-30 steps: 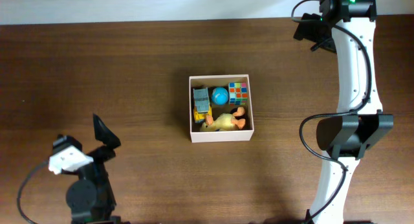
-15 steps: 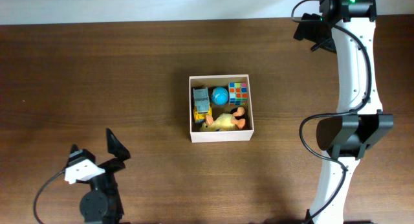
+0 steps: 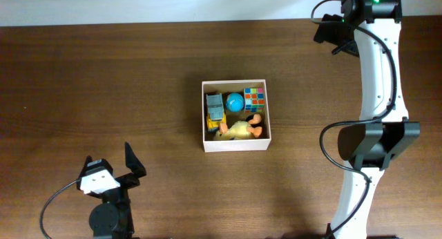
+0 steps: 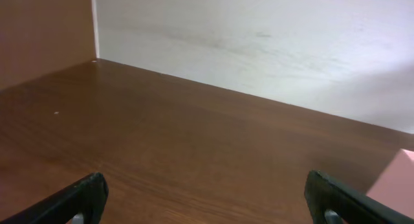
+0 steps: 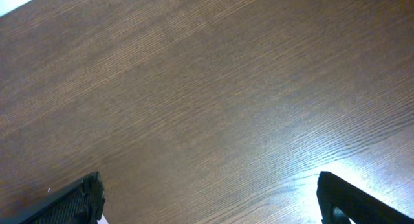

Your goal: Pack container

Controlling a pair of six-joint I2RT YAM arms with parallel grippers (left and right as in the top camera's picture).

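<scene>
1. Claws, two. The left claw (image 4: 208,201) is spread wide and holds nothing. It sits well above the table (image 3: 138,73). The right claw (image 5: 210,198) is also spread wide, holds nothing, and hangs over bare wood.
2. Container (image 3: 235,146), one. It is square, white-walled and open-topped. It stands between the two claws, well apart from each.
3. Toys in the container, four:
   - one truck (image 3: 215,111), against the wall on the left claw's side;
   - one cube (image 3: 254,97), in the corner nearest the right claw;
   - one ball (image 3: 235,101), blue, between the truck and the cube;
   - one duck (image 3: 238,130), yellow, lying along the wall farthest from the right claw.
</scene>
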